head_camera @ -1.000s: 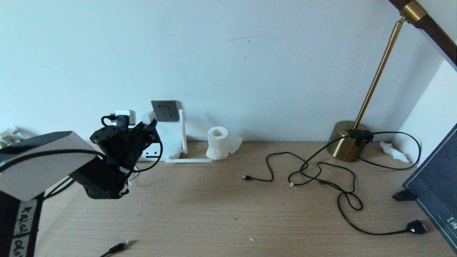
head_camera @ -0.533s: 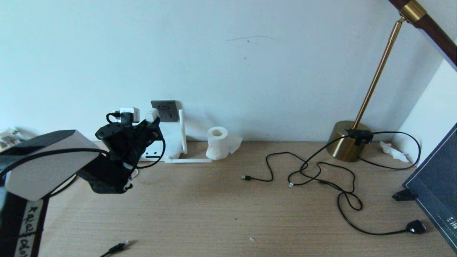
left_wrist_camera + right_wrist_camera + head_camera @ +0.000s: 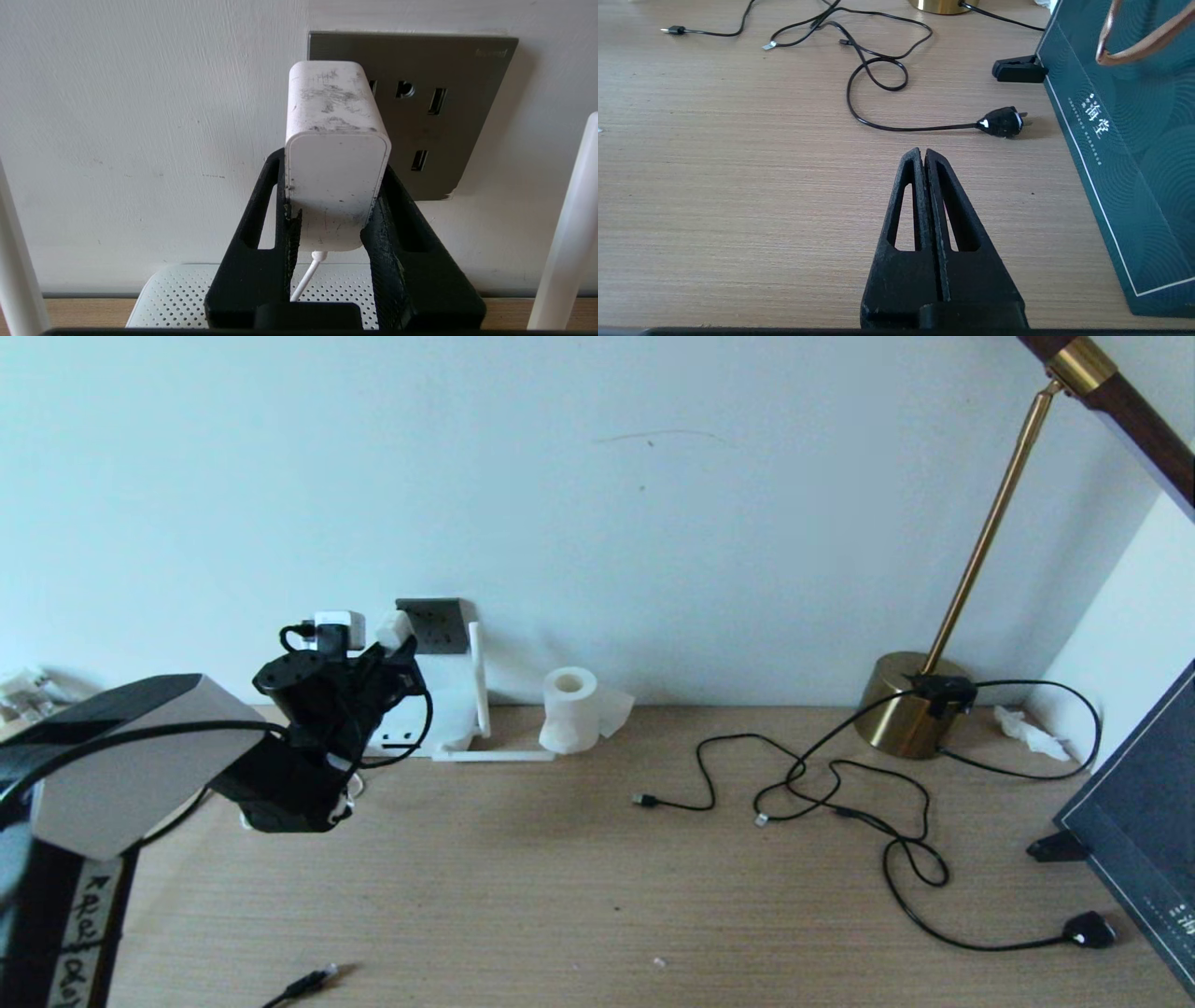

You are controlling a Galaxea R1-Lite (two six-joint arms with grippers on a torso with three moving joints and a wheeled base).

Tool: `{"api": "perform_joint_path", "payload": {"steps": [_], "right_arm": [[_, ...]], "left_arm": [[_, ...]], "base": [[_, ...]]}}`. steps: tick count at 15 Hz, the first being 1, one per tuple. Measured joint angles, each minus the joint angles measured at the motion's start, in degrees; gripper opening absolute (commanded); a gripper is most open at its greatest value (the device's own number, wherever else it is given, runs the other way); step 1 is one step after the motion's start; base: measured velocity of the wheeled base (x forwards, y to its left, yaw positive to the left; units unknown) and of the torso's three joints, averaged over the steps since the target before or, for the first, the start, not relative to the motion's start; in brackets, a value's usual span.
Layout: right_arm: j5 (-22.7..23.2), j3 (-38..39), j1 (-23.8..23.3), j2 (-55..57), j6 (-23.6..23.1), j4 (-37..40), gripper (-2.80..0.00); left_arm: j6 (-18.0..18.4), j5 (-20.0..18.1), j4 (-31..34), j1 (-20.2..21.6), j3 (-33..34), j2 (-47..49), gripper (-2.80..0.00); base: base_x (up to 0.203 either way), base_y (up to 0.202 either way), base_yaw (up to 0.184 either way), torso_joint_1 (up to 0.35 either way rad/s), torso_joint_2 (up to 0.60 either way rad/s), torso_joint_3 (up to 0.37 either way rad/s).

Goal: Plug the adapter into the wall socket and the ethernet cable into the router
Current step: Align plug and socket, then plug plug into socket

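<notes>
My left gripper (image 3: 334,186) is shut on the white adapter (image 3: 334,154), its black fingers (image 3: 392,224) clamping both sides. The thin white cord hangs from the adapter's near end. The adapter's far end covers the left part of the dark grey wall socket (image 3: 434,116); its prongs are hidden. In the head view the adapter (image 3: 395,627) sits at the left edge of the socket (image 3: 437,623), above the white router (image 3: 439,709). The ethernet cable (image 3: 313,980) lies at the table's front edge. The right gripper (image 3: 923,151) is shut and holds nothing above bare wood.
A router antenna (image 3: 478,672) stands just right of the socket. A toilet-paper roll (image 3: 569,709) is beside it. Thin black cables (image 3: 840,793), a black plug (image 3: 1088,929) and a brass lamp base (image 3: 910,705) are on the right, with a dark teal bag (image 3: 1134,140).
My left arm has moved slightly right toward the wall, carrying the adapter from beside the socket to its left edge. The right gripper and cables have not moved.
</notes>
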Motion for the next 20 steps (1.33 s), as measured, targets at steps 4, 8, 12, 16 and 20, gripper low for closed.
{"api": "perform_joint_path", "payload": {"steps": [4,8,12,16,20], "right_arm": [[0.0,0.0,0.0,0.0,0.0,0.0,-2.8],[0.0,0.0,0.0,0.0,0.1,0.0,-2.8],[0.0,0.0,0.0,0.0,0.0,0.0,-2.8],[0.0,0.0,0.0,0.0,0.0,0.0,-2.8],[0.0,0.0,0.0,0.0,0.0,0.0,-2.8]], "left_arm": [[0.0,0.6,-0.1,-0.6,0.7,0.0,-2.8],[0.1,1.0,-0.5,-1.2,3.4,-0.9,-2.8],[0.2,0.8,-0.6,-1.4,4.0,-1.4,-2.8],[0.3,0.7,0.0,-1.5,3.1,-1.2,-2.8],[0.2,0.6,0.8,-1.5,1.3,-0.7,-2.8]], "base": [[0.0,0.0,0.0,0.0,0.0,0.0],[0.0,0.0,0.0,0.0,0.0,0.0],[0.0,0.0,0.0,0.0,0.0,0.0],[0.0,0.0,0.0,0.0,0.0,0.0],[0.0,0.0,0.0,0.0,0.0,0.0]]}}
